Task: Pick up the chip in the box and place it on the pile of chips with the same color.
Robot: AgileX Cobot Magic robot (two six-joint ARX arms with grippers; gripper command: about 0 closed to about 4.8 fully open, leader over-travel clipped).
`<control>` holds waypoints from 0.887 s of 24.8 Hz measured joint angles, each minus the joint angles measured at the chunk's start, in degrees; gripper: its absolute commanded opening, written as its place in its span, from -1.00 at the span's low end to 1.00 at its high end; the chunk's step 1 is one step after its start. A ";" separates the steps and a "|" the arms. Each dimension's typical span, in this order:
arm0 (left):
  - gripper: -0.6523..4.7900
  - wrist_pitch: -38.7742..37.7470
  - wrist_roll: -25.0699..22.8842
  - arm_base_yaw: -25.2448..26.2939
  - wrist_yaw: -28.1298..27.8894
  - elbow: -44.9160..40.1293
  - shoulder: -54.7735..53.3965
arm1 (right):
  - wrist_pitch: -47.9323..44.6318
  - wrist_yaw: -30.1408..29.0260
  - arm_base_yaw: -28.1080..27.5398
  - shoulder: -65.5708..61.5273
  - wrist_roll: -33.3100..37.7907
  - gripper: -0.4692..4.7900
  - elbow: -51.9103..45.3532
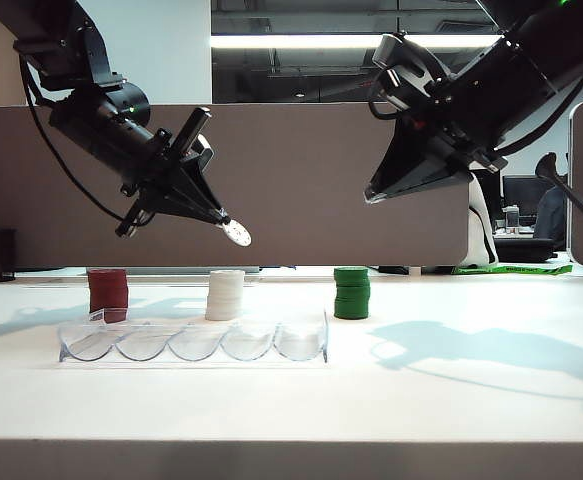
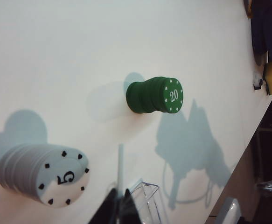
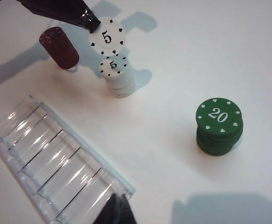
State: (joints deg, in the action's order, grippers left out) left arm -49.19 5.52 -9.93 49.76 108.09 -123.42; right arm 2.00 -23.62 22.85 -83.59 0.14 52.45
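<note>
The white chip (image 1: 237, 234) marked "5" hangs in the air with my left gripper (image 1: 221, 221) shut on its rim. It is a little above the pile of chips (image 1: 224, 295), the white stack behind the box (image 1: 196, 342). In the left wrist view the chip (image 2: 120, 163) shows edge-on between the dark fingertips (image 2: 111, 205), with the white pile (image 2: 45, 175) off to one side. The right wrist view shows the chip (image 3: 107, 37) tilted just above the pile (image 3: 118, 79). My right gripper (image 1: 372, 194) stays high at the right, shut and holding nothing, beyond the box's end (image 3: 56, 163).
A dark red stack (image 1: 108, 293) stands left of the white pile and a green stack (image 1: 351, 292) marked "20" to its right. The clear box's slots hold no chips. An office background lies beyond the table's far edge.
</note>
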 measured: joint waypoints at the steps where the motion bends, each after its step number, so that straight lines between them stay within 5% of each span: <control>1: -0.78 -0.04 0.68 0.00 0.00 0.00 -0.11 | 0.00 0.00 0.00 0.00 0.02 -0.85 0.00; 22: -0.78 0.96 4.39 0.00 -2.54 0.00 -0.28 | 0.02 0.00 0.00 0.00 0.00 -0.85 0.00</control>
State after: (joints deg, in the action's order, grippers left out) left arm -48.23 9.91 -9.93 47.22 108.09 -123.70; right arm 2.02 -23.62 22.85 -83.59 0.14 52.45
